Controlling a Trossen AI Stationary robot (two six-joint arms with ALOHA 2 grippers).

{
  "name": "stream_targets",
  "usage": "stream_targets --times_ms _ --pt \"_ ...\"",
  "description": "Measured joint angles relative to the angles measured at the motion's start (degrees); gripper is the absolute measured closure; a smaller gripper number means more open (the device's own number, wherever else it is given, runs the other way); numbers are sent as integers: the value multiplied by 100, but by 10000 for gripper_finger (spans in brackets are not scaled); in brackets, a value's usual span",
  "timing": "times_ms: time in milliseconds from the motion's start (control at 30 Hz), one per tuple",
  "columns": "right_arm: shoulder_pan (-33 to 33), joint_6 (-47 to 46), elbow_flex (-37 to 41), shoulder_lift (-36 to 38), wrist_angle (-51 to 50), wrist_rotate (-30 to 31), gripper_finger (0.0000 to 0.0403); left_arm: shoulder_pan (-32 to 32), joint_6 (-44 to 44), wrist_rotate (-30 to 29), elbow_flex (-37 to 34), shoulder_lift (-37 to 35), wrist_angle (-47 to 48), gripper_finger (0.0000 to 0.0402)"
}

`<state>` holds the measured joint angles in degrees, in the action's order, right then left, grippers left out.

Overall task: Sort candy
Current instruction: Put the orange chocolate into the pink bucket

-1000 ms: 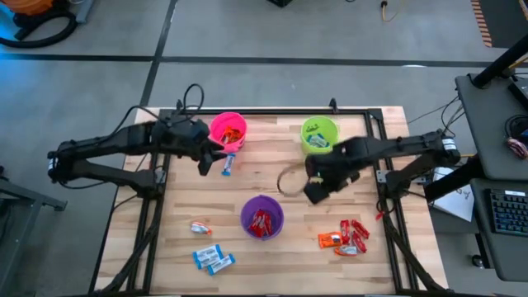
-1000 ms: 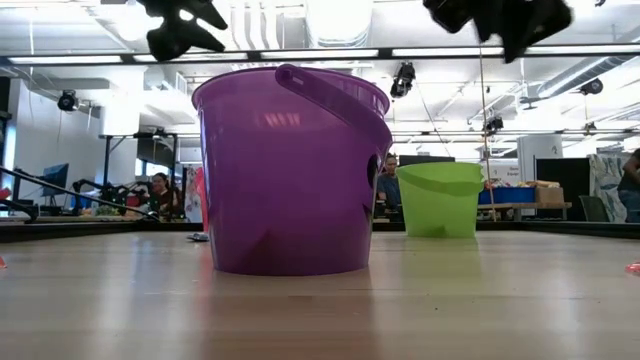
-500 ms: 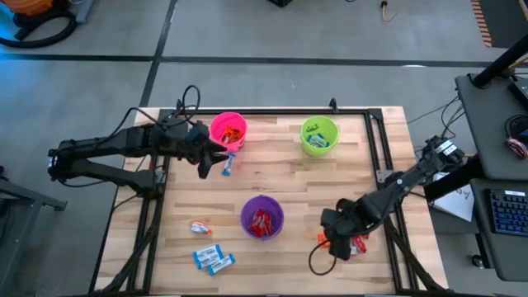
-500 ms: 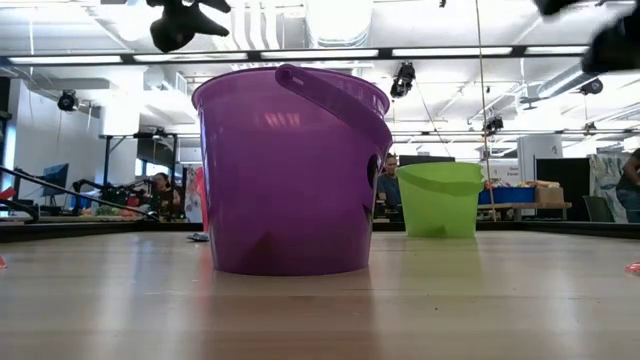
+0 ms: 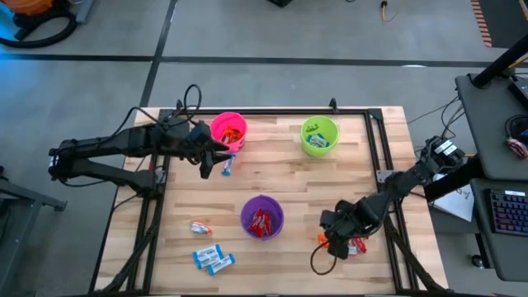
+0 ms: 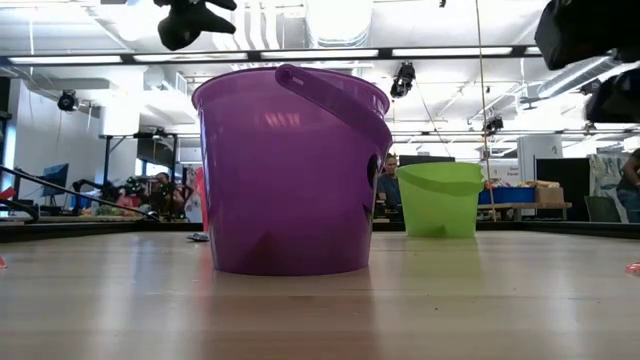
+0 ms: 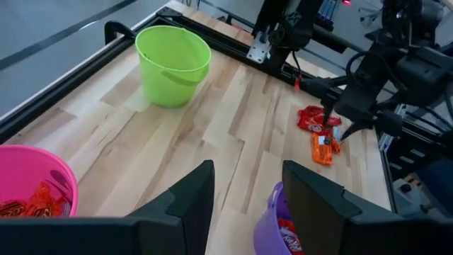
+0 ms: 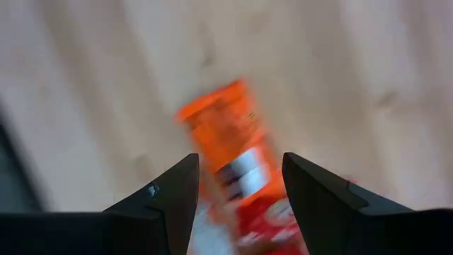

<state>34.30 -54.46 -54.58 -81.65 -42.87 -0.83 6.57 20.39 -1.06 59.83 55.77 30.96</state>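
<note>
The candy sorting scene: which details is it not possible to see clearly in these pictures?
- Right wrist view: the orange candy between the open right gripper fingers is blurred; its label is unreadable.
- Low view: the purple cup hides the table behind it; the candies inside cannot be seen.
- High view: contents of the green cup are too small to identify.
- Left wrist view: the pink cup is cut off by the edge.

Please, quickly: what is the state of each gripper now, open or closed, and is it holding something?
Left gripper: open, holding nothing, near the pink cup.
Right gripper: open, fingers either side of an orange candy, not closed on it.
</note>
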Motion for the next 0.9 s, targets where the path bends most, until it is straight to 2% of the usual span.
stream_targets --times_ms 133,200,433,900 --pt "-63 420 185 0 -32 987 207 0 -35 0 0 71 -83 252" --pt "-183 430 289 0 -51 1169 207 0 -115 0 0 155 -186 252" --pt "-498 -128 727 0 315 1190 207 0 -208 4 55 545 -911 252" --pt "-496 -399 427 0 574 1137 207 -4 -185 9 136 411 -564 252"
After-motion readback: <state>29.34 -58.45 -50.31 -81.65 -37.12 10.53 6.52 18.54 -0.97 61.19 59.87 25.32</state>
